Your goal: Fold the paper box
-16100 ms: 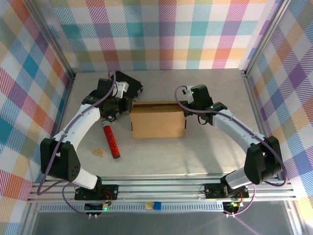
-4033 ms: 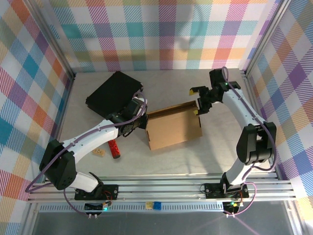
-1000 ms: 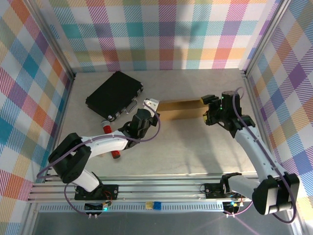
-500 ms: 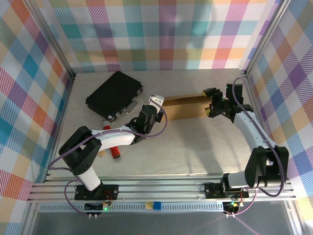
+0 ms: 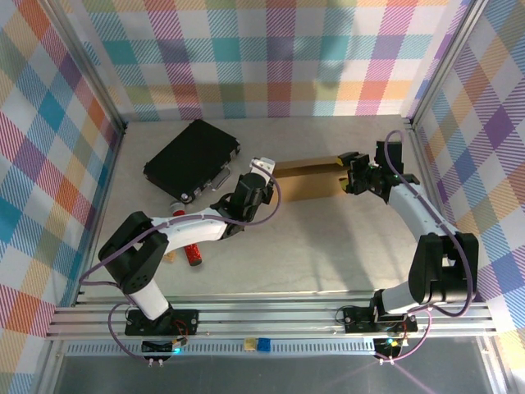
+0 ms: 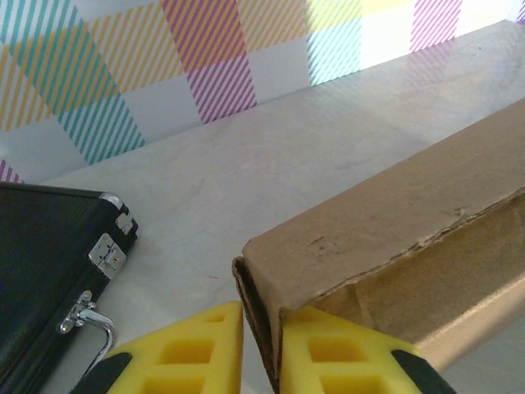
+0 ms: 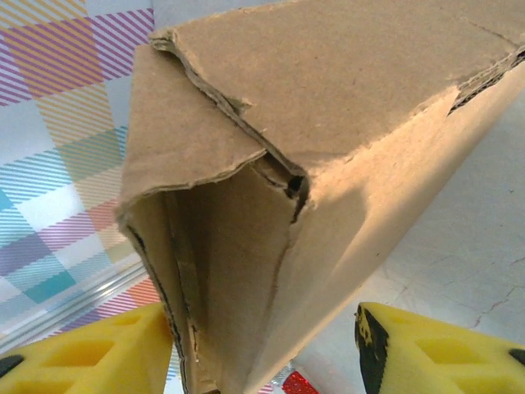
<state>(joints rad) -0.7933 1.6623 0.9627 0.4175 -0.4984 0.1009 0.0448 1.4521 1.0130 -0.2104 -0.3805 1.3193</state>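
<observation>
Yellow end effector (image 6: pixel 261 330) (left) apparently pinches the box (image 6: pixel 394 222).

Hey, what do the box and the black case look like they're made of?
Box: brown corrugated cardboard with a matte finish; the ragged, layered edges at its end give it away. Case: black with a fine grainy texture, possibly fabric or textured plastic over a rigid shell, hard to say which. Its corner cap and handle look like shiny metal.
</observation>
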